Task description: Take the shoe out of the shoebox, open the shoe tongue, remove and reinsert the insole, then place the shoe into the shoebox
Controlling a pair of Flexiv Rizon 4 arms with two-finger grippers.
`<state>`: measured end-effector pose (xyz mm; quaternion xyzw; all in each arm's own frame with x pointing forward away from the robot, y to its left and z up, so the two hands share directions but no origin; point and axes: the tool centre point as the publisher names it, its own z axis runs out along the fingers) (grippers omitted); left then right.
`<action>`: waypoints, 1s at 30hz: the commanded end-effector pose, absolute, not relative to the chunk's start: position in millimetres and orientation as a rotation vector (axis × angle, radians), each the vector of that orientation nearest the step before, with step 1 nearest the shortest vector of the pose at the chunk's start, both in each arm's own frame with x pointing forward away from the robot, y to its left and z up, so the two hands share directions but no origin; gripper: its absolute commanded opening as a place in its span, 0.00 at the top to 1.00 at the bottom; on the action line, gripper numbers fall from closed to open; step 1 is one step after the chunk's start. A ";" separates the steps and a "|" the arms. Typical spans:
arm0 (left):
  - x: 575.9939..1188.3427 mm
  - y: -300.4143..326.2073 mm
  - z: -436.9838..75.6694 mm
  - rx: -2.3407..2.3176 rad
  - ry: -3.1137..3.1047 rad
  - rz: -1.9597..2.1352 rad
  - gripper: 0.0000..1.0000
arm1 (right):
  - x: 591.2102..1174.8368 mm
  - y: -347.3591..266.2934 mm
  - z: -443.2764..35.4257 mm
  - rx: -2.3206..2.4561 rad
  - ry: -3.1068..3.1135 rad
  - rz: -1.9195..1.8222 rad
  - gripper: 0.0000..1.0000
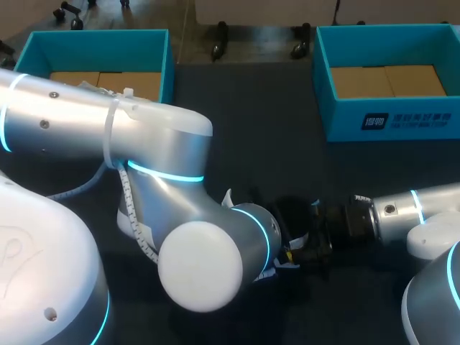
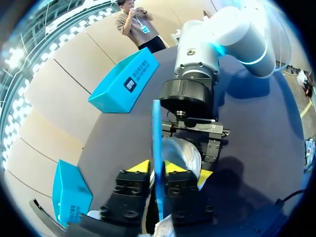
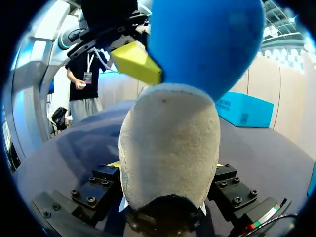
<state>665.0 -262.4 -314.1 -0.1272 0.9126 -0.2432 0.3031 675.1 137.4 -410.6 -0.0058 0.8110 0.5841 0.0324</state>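
Clamping shoe (image 3: 168, 128) in right hand (image 3: 167, 170) to steady it. Pinching insole (image 2: 156, 133) in left hand (image 2: 158, 168), right by the shoe, likely for sliding.

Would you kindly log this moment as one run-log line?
left gripper: shut on insole | right gripper: shut on shoe | stage: insole step
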 end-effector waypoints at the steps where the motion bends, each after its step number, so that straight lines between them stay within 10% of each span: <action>1: 666.4 -259.3 -315.8 -0.328 2.428 -0.657 0.71 | 675.0 139.8 -413.9 -0.018 2.502 1.793 1.00; 30: 671.1 -260.8 -325.0 -0.249 2.505 -0.694 0.82 | 675.0 139.8 -413.9 -0.018 2.502 1.793 1.00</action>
